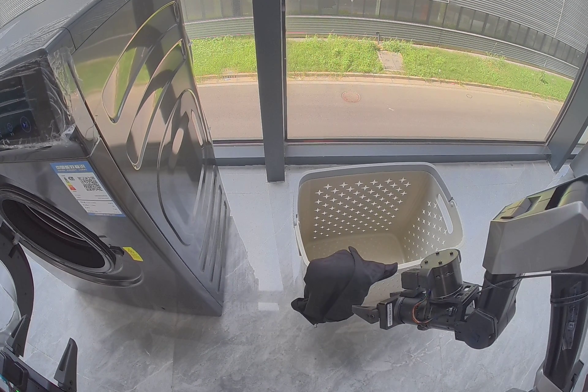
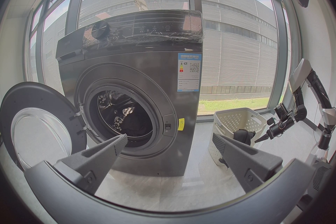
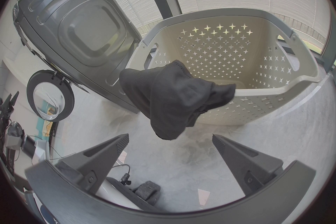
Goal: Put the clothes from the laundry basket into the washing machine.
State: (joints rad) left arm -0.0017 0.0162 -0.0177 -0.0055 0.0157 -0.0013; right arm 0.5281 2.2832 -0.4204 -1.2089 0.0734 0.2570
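Observation:
A black garment (image 1: 337, 283) (image 3: 171, 98) hangs draped over the near rim of the cream laundry basket (image 1: 367, 169) (image 3: 280, 84), partly spilling outside it. My right gripper (image 1: 361, 310) (image 3: 169, 137) is open just short of the garment, with nothing between its fingers. The dark grey washing machine (image 1: 153, 136) (image 2: 140, 70) stands to the left, its round door (image 2: 38, 119) swung open. Dark clothing (image 2: 133, 123) lies inside the drum. My left gripper (image 2: 169, 139) (image 1: 48, 332) is open and empty, low before the drum opening.
The basket stands on pale marble floor against a large window with a dark vertical post (image 1: 269, 44). Between washer and basket lies bare floor (image 1: 263, 240). Apart from the garment on its rim, the basket's inside looks bare.

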